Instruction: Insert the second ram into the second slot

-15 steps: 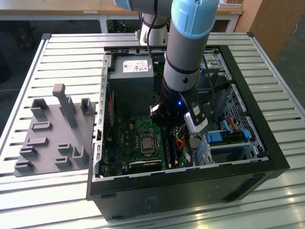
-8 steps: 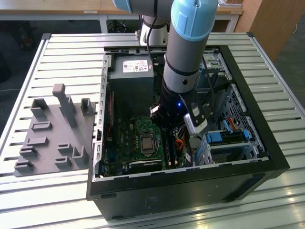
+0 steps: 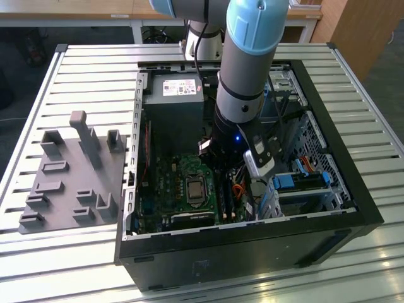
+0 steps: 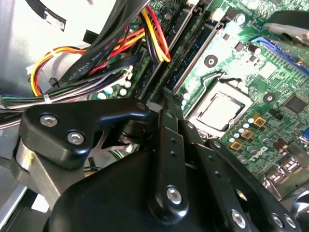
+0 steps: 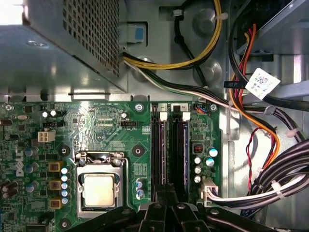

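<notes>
The second ram (image 4: 202, 39) seems to be the thin blue strip lying along the memory slots (image 5: 171, 154) just beside the CPU socket (image 5: 99, 188); I cannot tell whether it is seated. The gripper (image 5: 166, 212) hangs over the slots' near end, open or closed I cannot tell. Beyond the socket are the power supply (image 3: 173, 95) with a white label and bundled cables (image 5: 270, 188) carrying a white tag (image 5: 262, 81), its print unreadable.

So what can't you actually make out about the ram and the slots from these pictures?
- Exterior view: the arm blocks the gripper and whatever it holds.
- First wrist view: the near ends of the ram slots are cut off by the gripper.
- Second wrist view: the gripper body hides where it meets the slots, so seating cannot be judged.
</notes>
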You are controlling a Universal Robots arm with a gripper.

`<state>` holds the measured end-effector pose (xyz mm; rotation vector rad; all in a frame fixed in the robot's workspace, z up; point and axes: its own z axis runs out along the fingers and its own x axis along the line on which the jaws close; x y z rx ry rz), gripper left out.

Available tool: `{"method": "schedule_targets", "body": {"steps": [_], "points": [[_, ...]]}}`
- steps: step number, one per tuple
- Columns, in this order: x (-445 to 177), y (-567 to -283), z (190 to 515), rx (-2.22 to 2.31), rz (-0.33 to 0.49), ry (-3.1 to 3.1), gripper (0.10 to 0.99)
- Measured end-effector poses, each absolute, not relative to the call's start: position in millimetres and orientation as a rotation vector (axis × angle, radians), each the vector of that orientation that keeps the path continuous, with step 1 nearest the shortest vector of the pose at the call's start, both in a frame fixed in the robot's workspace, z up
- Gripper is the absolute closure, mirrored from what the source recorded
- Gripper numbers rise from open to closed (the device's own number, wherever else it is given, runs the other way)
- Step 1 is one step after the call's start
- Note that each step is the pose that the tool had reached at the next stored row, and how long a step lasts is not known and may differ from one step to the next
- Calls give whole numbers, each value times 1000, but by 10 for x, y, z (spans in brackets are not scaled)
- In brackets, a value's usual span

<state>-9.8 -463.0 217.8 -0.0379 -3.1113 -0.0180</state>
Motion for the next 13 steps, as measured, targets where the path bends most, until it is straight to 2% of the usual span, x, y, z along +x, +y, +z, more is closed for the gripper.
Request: {"method": "schedule_targets", "body": {"steps": [13], "points": [[-100, -4634, 2479, -38, -16, -3111, 980]]}}
